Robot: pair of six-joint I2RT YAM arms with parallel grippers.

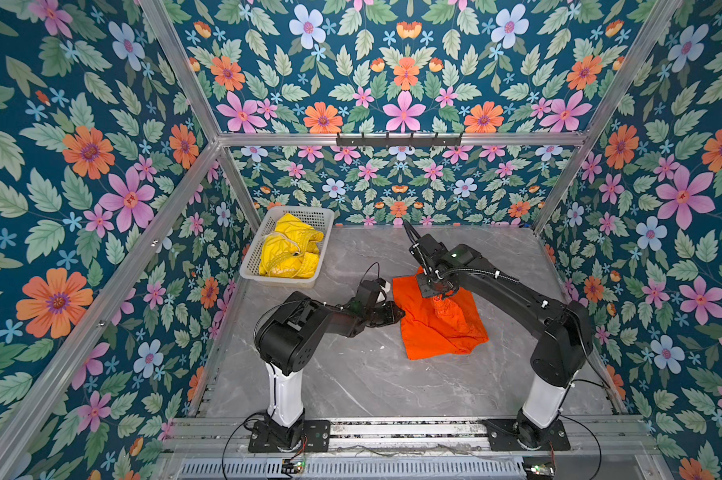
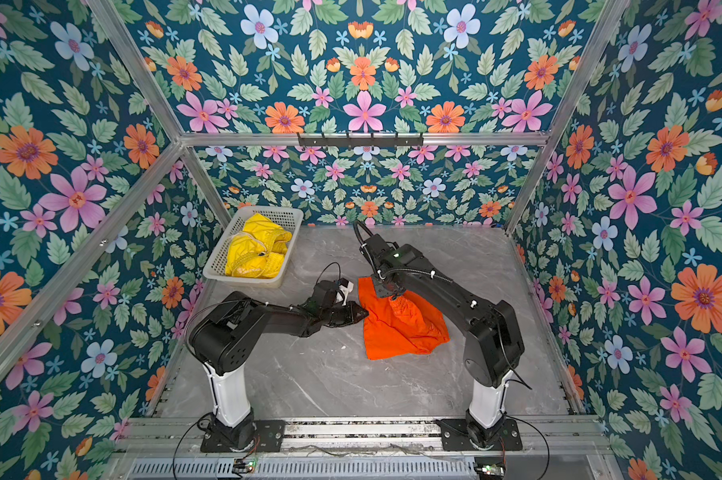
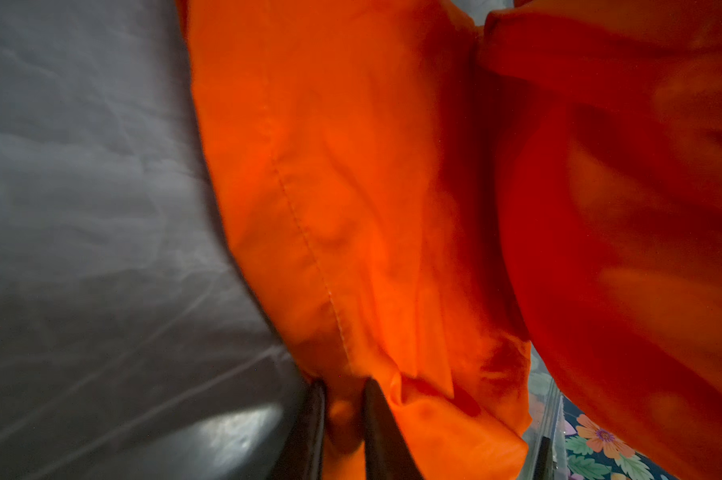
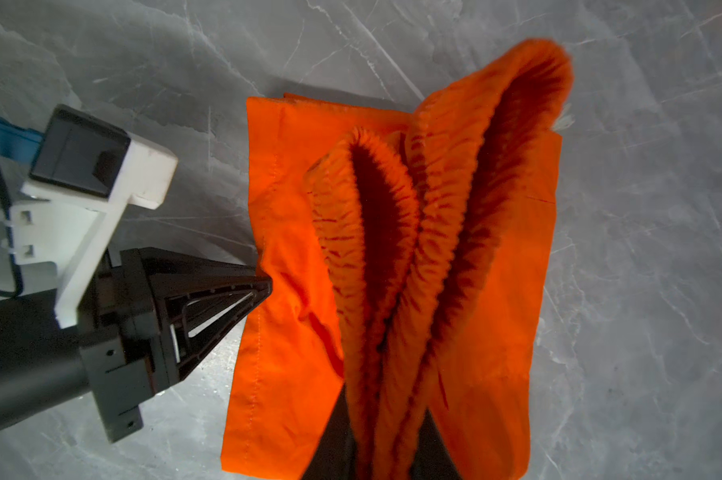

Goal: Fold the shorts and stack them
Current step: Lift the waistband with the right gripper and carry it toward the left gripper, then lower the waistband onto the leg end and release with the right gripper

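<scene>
On the table [image 1: 371, 374], left hand [image 3: 344, 419] pinches the orange shorts [image 1: 442, 332] at the side hem; right hand [image 4: 386, 440] clamps the bunched, raised waistband.

Texts, labels, brands, numbers, signs: none legible in any view, whether on the orange shorts [image 1: 434, 332], yellow shorts [image 1: 286, 249] or white perforated basket [image 1: 280, 282].

The orange shorts [image 3: 351, 187] fill most of the view, a stitched hem running diagonally down them; the left gripper [image 3: 344, 386] pinches a fold of this fabric between its dark fingers; grey marbled table [image 3: 93, 208] lies alongside; floral wall [image 3: 600, 449] shows in one corner.
</scene>
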